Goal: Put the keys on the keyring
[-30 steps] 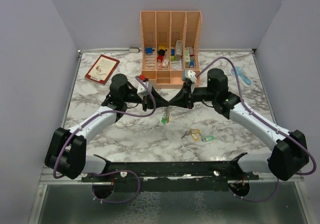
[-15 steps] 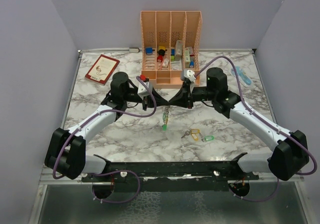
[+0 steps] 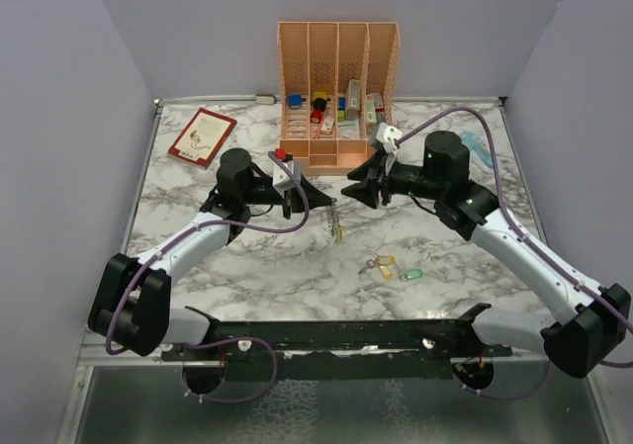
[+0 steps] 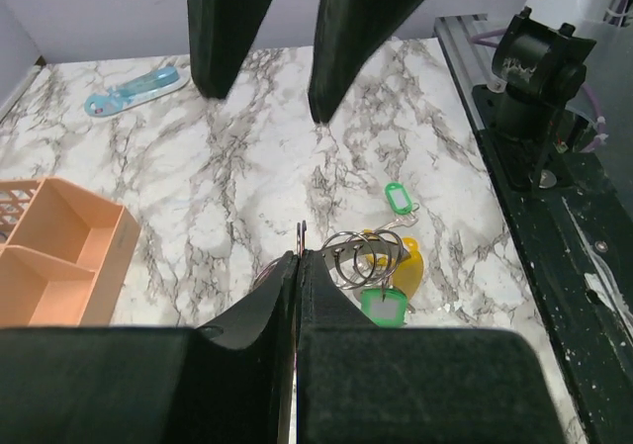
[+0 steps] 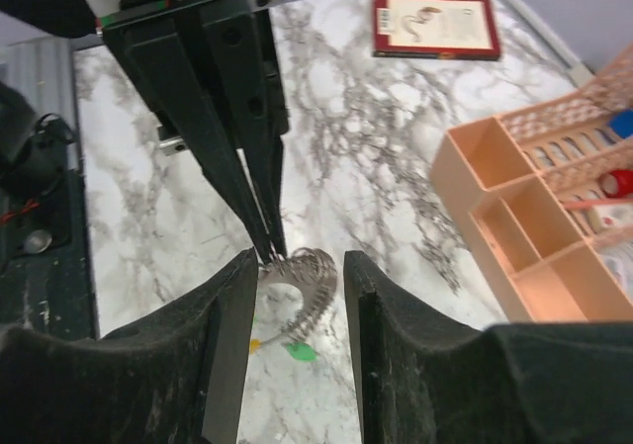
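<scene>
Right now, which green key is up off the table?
The green key dangling from the keyring pinched in the left gripper; the other green key lies on the marble beside the yellow key.

Marble table [image 3: 247,256] bearing a red book [image 3: 202,136], orange organizer [image 3: 338,68], pale blue tool [image 4: 134,90], loose keys [image 3: 386,265]

Bright, even overhead light w/ soft shadows; pics sharp, slight edge warp.
</scene>
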Controlling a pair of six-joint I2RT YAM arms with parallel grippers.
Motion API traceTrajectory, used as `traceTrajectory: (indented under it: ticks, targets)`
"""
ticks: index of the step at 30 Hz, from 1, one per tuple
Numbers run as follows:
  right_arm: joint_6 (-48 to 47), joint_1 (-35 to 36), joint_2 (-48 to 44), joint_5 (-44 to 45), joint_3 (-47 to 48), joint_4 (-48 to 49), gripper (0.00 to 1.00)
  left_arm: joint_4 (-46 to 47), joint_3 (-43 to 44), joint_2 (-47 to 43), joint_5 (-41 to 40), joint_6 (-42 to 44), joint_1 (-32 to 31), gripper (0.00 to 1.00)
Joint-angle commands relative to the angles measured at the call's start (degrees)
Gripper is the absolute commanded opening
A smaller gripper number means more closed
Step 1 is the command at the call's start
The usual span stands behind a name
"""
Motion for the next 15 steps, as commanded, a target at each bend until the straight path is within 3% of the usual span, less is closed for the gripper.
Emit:
traceTrajectory:
  ticks: [1,7,11,12,13,15]
  targets:
    - [2.3,-0.8,-3.9,16.4,1.2,-4.8,0.42,8.7,-1.7,-1.8,-2.6,-4.5,1.0,0.00]
    - [14.7,-1.5,-2.0,30.7,1.1,-15.7,0.44,15.2,-4.4,-2.6,-5.3,-6.9,1.5,0.00]
    - [24.4,-1.5,-1.1,30.7,-1.6,-22.6,0.45,16.8,-6.3,-3.0,-7.9,-6.8,2.0,0.00]
    - [26.2,-1.5,-1.2,30.2,-2.8,-24.0,0.56,17.1,-6.7,-3.2,-8.4,-6.7,2.3,0.00]
    - [28.2,-1.5,-1.2,30.1,-4.2,-25.2,0.79,17.3,-7.2,-3.3,-9.0,-6.7,2.5,0.00]
    - [31.5,-1.4,-1.2,29.4,-6.5,-28.3,0.80,17.6,-7.9,-3.4,-10.2,-6.7,2.9,0.00]
